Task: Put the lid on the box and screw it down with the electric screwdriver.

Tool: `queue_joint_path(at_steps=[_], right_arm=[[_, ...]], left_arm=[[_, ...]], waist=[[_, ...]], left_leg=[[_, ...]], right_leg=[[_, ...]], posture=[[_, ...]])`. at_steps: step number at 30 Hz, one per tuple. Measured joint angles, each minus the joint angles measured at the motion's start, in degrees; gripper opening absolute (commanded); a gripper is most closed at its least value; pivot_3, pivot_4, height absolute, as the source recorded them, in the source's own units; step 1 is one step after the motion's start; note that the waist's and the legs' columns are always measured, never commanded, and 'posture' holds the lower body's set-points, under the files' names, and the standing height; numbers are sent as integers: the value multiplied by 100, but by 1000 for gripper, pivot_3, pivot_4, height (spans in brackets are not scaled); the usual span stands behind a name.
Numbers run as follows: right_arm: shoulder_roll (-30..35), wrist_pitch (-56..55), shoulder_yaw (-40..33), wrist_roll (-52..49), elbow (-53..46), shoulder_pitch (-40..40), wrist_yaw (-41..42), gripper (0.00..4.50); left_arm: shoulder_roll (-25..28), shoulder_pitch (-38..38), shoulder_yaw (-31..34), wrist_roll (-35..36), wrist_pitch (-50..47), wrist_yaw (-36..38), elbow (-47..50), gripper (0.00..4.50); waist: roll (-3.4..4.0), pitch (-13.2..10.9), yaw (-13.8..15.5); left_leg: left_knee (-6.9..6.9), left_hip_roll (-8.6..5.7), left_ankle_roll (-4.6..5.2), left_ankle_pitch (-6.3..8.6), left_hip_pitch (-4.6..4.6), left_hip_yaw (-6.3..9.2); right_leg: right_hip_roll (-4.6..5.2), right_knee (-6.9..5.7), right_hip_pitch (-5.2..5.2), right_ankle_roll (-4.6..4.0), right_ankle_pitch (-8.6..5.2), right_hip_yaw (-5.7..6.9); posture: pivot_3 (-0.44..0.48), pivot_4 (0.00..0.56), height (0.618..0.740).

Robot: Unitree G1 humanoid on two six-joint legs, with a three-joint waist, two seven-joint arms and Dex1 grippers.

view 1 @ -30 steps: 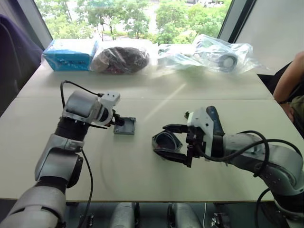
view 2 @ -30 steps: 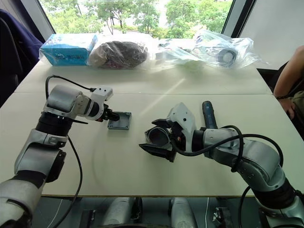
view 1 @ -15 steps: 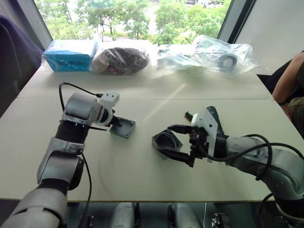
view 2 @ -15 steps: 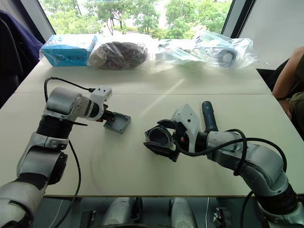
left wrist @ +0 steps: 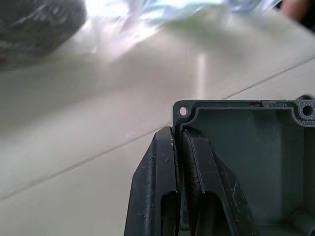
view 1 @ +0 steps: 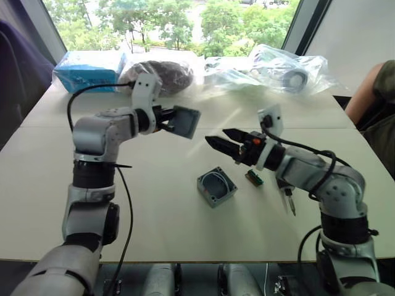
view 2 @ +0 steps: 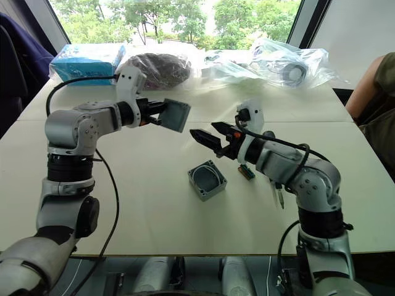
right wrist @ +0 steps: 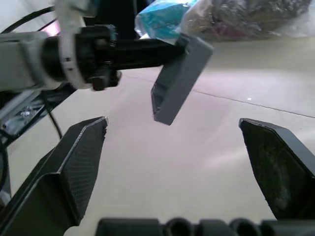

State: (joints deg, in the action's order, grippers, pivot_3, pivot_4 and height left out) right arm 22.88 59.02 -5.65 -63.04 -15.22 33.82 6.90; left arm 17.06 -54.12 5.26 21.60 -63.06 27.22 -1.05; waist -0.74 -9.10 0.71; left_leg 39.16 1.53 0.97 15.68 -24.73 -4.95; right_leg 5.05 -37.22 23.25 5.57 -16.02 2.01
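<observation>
2 hands up: your left hand [view 1: 162, 118] pinches the lid [view 1: 184, 121] in the air, not yet over the box [view 1: 216, 187]; right hand [view 1: 227, 142] gapes empty.

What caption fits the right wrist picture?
Left gripper holds the shallow square grey lid tilted in the air, framed by the open right gripper's black fingers.

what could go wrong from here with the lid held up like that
The left pincer pinches the lid by one edge only, tilted in the air, so it could twist or slip before it reaches the box.

The open right pincer hangs close beside the lid and over the box, so the arms could bump.

A small green part lies near the box and could get knocked.
</observation>
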Motion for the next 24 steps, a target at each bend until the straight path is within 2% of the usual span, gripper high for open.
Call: queue_joint_path(at_steps=[3,13,16,17,21,24], right_arm=[[-166,136,-213,-188,234,147,-240,4500],[-222,272,-541,-529,325,244,-536,4500],[-222,296,-558,-556,295,217,-581,3796],[-222,302,-558,-559,293,205,-601,3316],[-250,302,-556,-568,232,151,-631,2070],[-342,302,-548,-623,159,139,-643,789]], left_arm=[[-139,4,1,79,100,-26,105,70],[-137,55,-153,164,213,18,176,70],[-126,65,-205,166,215,31,176,0],[-126,70,-212,167,215,33,175,0],[-119,71,-212,192,215,47,175,0],[-113,71,-212,206,216,34,175,0]], waist=[[1,0,-14],[1,0,-12],[1,0,-15],[1,0,-14],[1,0,-13],[1,0,-16]], left_leg=[[-2,1,0,0,0,0],[-3,1,0,0,0,0],[-4,1,0,0,0,0],[-4,1,0,0,0,0],[-4,1,0,0,0,0],[-4,2,0,0,0,0]], right_leg=[[-2,0,2,0,0,0],[-2,1,3,0,0,-1],[-2,2,3,0,0,-1],[-2,2,3,0,0,-1],[-2,2,3,0,0,-2],[-3,2,4,0,0,-2]], posture=[[0,150,740],[0,150,740],[0,150,740],[0,150,740],[0,150,740],[0,150,740]])
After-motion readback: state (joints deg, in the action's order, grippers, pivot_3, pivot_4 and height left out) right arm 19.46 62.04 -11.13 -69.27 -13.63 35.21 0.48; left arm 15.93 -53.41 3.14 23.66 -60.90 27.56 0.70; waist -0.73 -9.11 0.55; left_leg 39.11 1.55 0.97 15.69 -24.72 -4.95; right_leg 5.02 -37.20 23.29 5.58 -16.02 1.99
